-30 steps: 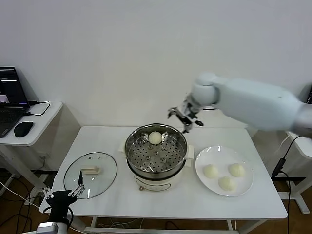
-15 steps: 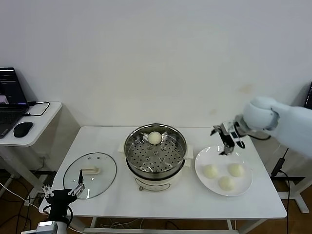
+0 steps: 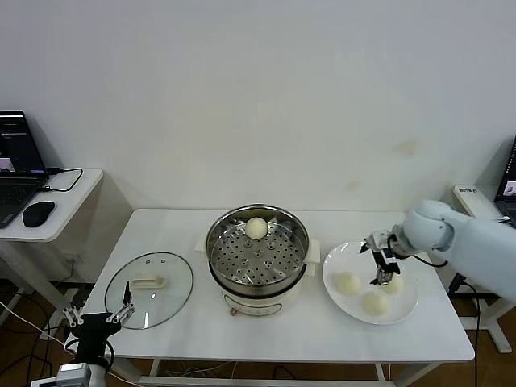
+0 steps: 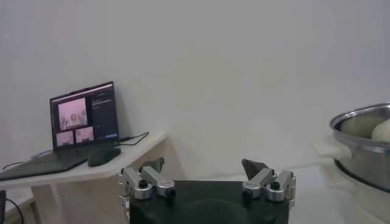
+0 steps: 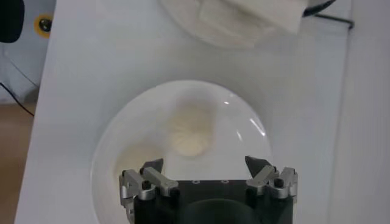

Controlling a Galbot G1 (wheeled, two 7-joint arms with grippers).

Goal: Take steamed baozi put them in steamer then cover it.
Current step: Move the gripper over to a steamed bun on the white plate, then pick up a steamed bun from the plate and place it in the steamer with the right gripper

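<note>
Cover (image 3: 149, 289) flat, handle (image 3: 148, 282) crosswise, left of steamer (image 3: 258, 251)

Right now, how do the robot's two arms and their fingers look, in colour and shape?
The right arm is a thick, smooth tube in pale grey-white with a rounded joint. The right gripper and left gripper share one build: a black body, with silver metal links, dark screws and short dark fingers. No markings show.

Pale cream baozi (image 3: 348, 283) lie on a white plate (image 3: 407, 308) under the right hand (image 3: 382, 260); the shiny steel steamer (image 3: 257, 246) has a dotted, perforated floor.
</note>
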